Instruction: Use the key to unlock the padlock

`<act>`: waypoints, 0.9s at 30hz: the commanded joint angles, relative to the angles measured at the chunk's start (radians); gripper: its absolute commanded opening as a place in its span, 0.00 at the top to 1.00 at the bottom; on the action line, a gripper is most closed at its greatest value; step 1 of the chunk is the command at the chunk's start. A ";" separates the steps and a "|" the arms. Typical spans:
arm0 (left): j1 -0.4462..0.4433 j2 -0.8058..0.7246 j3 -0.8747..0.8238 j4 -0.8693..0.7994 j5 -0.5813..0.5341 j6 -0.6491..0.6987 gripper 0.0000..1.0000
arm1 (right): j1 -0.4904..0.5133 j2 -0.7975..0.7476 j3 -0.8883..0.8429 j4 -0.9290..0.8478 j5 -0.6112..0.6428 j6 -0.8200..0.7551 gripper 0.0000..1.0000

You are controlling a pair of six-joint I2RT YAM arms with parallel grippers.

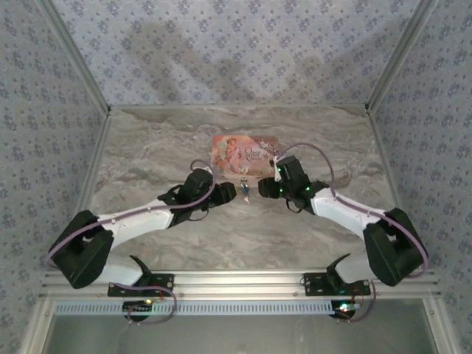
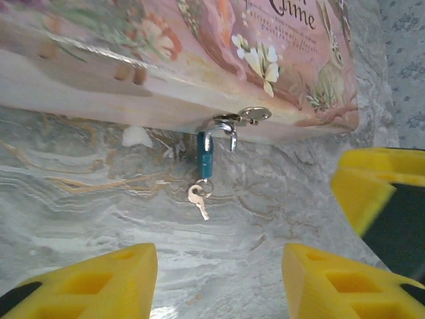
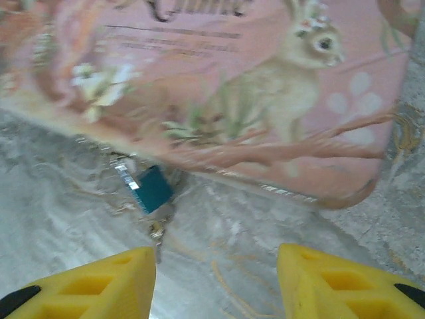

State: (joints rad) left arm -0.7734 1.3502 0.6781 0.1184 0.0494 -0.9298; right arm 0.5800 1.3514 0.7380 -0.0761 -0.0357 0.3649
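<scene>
A tiny teal metal padlock (image 2: 204,158) hangs from the pink illustrated box (image 2: 199,60), small silver key (image 2: 197,198) beneath. Left claw (image 2: 219,279) and right claw (image 3: 216,282) gape apart.

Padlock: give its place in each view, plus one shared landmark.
Top external: padlock centre, at the near edge of the pink box.
Left wrist: padlock centre, hanging from the box's clasp, key below.
Right wrist: padlock left of centre, under the box's edge.
Shared landmark: the pink box.
</scene>
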 commanded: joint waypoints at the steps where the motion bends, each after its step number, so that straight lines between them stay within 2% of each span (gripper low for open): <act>1: 0.022 -0.055 0.014 -0.096 -0.063 0.045 0.47 | 0.051 -0.058 -0.036 -0.022 0.056 -0.038 0.47; 6: 0.066 -0.093 0.014 -0.118 -0.058 0.041 0.45 | 0.124 -0.046 -0.072 0.050 0.098 -0.029 0.47; 14: 0.105 -0.128 0.015 -0.147 -0.051 0.036 0.43 | 0.215 0.135 -0.032 0.170 0.187 -0.016 0.47; 27: 0.138 -0.163 -0.024 -0.146 -0.037 0.017 0.43 | 0.228 0.361 0.062 0.233 0.294 0.053 0.48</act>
State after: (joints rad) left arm -0.6464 1.2179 0.6739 -0.0116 0.0067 -0.9096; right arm 0.8021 1.6821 0.7643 0.1329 0.2016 0.3859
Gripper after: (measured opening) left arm 0.574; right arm 0.517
